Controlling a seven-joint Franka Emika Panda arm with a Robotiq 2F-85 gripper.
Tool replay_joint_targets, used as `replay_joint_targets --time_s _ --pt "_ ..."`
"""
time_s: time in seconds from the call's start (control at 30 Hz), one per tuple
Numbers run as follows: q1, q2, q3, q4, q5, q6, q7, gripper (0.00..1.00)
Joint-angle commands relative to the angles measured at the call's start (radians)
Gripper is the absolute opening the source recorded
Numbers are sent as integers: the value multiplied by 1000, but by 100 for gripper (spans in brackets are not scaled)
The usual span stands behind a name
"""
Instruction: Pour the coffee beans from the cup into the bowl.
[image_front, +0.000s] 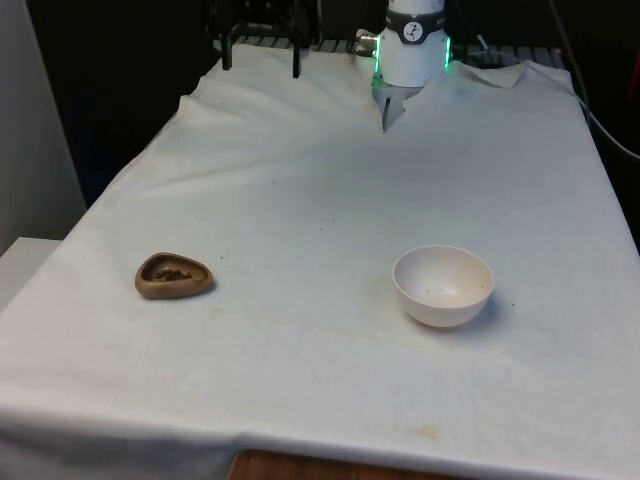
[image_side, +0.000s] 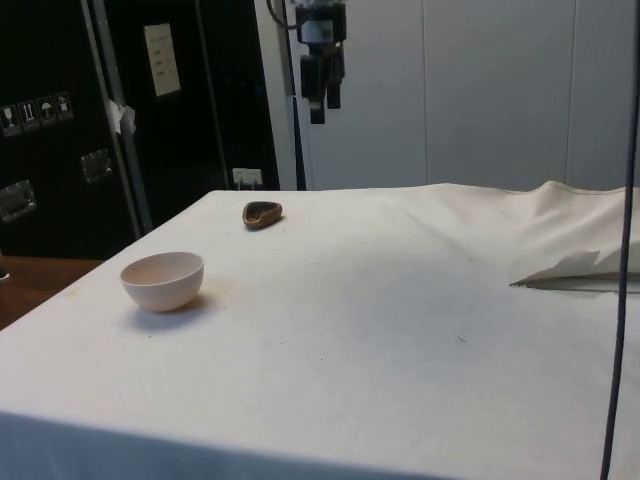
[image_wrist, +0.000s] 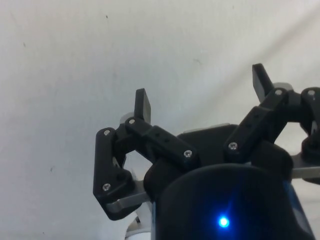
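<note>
A small brown cup (image_front: 175, 276) with dark coffee beans in it sits on the white cloth at the front view's left; in the side view the cup (image_side: 262, 213) lies near the far edge. A white bowl (image_front: 443, 285) stands upright towards the front view's right, and the bowl (image_side: 162, 280) looks bare inside. My gripper (image_front: 262, 58) hangs high above the table's far end, well away from both. In the side view the gripper (image_side: 323, 100) is far above the cup. The wrist view shows the gripper (image_wrist: 202, 92) open over bare cloth, nothing between its fingers (image_wrist: 143, 105).
The white cloth (image_front: 300, 200) bunches into a fold (image_side: 560, 268) near the robot's base (image_front: 412, 55). A thin cable (image_side: 620, 300) hangs at the side view's right. A wooden table edge (image_front: 300, 468) shows below the cloth in front.
</note>
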Motion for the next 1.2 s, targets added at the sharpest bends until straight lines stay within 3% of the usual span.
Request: replay_joint_targets --time_s 0.0,0.17,0.2,0.4,0.47,0.5,0.63,0.73,0.77,0.8,0.93,1.03,1.07,1.1,1.17 --pt "0 25 3 21 17 7 -9 100" --pt "-4 93 3 87 46 7 -24 100" --pt "0 83 0 77 30 7 -11 100" --pt "-8 175 -2 168 92 4 -52 100" --pt "-2 166 -7 158 77 7 -41 100" --pt "-10 198 -3 191 106 3 -61 100" --pt "-16 247 -6 241 136 0 -81 100" --pt "-19 291 -13 288 162 0 -101 100" --pt "-12 288 -19 283 154 6 -93 100" --pt "-21 303 -14 299 169 1 -106 100" --pt "-27 356 -20 351 195 6 -129 100" --pt "-29 385 -24 380 214 9 -146 100" --pt "-22 385 -32 379 209 7 -141 100" --pt "-30 394 -25 388 220 10 -153 100" --pt "-29 411 -26 404 231 12 -162 100"
